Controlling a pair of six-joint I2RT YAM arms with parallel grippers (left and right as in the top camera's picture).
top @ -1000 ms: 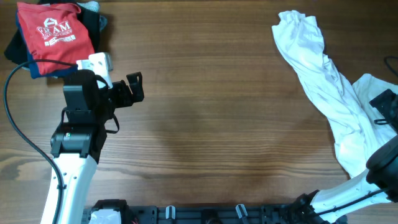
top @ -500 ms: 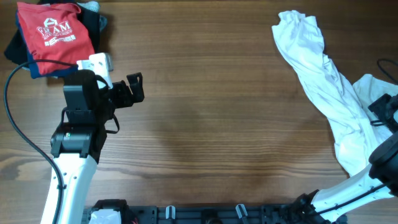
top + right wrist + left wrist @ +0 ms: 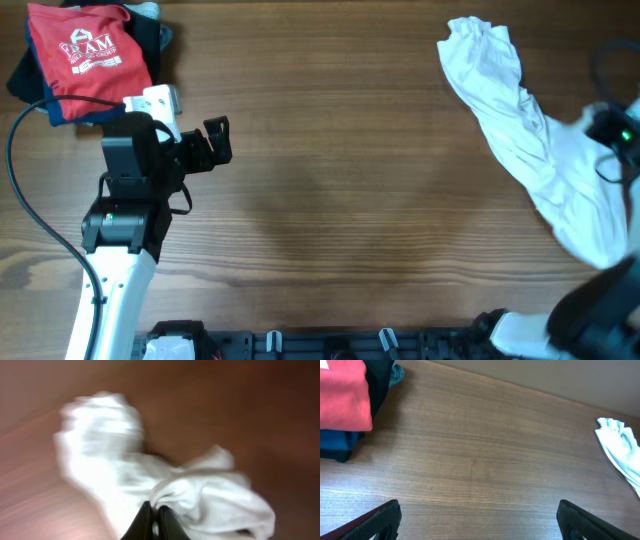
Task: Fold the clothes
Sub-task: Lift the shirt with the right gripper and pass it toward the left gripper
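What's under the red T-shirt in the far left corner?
Folded dark clothes stick out from under the red T-shirt along its left and right edges, some navy, some nearly black. How many pieces are stacked there cannot be seen, because the shirt covers them.

**White cloth pinched at the lower edge**

The right gripper (image 3: 155,510) has its jaws pressed together on a fold of the white T-shirt (image 3: 200,495); the shirt is partly lifted, its far end still lying rumpled on the brown counter (image 3: 225,405); the whole view is blurred.
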